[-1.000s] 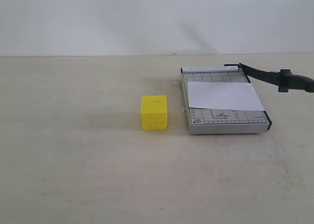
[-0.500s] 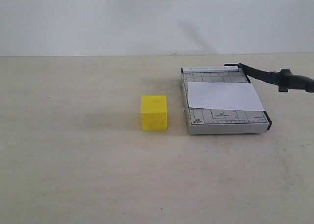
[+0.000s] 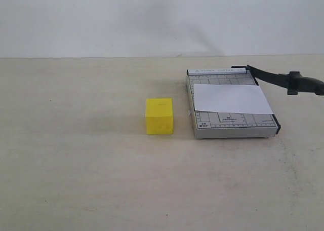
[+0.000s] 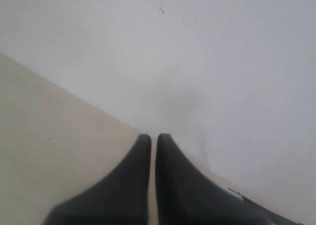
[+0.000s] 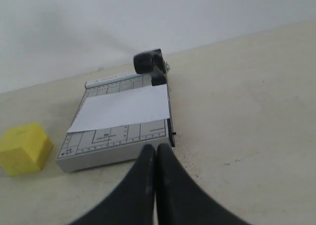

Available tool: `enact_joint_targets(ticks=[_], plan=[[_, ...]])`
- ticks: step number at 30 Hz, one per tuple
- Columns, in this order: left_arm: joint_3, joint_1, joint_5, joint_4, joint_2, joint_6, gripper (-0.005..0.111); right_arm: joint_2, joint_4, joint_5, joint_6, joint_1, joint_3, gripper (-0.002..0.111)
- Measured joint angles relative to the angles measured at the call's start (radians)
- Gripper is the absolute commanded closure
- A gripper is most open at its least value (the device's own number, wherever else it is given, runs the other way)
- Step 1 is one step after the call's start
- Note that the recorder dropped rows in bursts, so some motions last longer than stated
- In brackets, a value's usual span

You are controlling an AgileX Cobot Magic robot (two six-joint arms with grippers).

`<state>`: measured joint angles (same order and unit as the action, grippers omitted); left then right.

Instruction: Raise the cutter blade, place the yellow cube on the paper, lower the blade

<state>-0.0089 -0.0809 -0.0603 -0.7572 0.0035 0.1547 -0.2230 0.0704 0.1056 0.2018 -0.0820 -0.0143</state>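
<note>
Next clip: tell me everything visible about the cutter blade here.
The cutter blade is a long, thin black lever, plastic-looking, ending in a thick rounded handle. Hinged at the back right corner of the grey trimmer board, it stands raised, slanting out past the board's right edge. Nothing grips it.

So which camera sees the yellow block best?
The exterior view: the yellow cube sits whole and unblocked on the table. The right wrist view catches it at its frame's edge; the left wrist view misses it.

The pale beige surface (image 3: 76, 180) I work over carries the yellow cube (image 3: 159, 116) and, near it but apart, the grey trimmer board (image 3: 238, 121).
</note>
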Motion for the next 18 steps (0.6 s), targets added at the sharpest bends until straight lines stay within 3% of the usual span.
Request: enact_joint_targets(ticks=[5,10,14,18], plan=[[-0.169,0.0,0.041,0.118,0.046,0.043,0.102,-0.072,0.001,-0.054,0.0,0.0,0.01,0.109],[-0.401,0.0,0.007,0.239,0.286,0.185,0.102,-0.135,0.001,-0.067,0.0,0.0,0.01,0.109],[-0.63,0.0,-0.199,0.245,0.574,0.218,0.102,-0.174,0.001,-0.067,0.0,0.0,0.01,0.109],[-0.814,0.0,-0.411,0.129,0.802,0.275,0.102,-0.198,0.001,-0.045,0.004,0.0,0.01,0.109]])
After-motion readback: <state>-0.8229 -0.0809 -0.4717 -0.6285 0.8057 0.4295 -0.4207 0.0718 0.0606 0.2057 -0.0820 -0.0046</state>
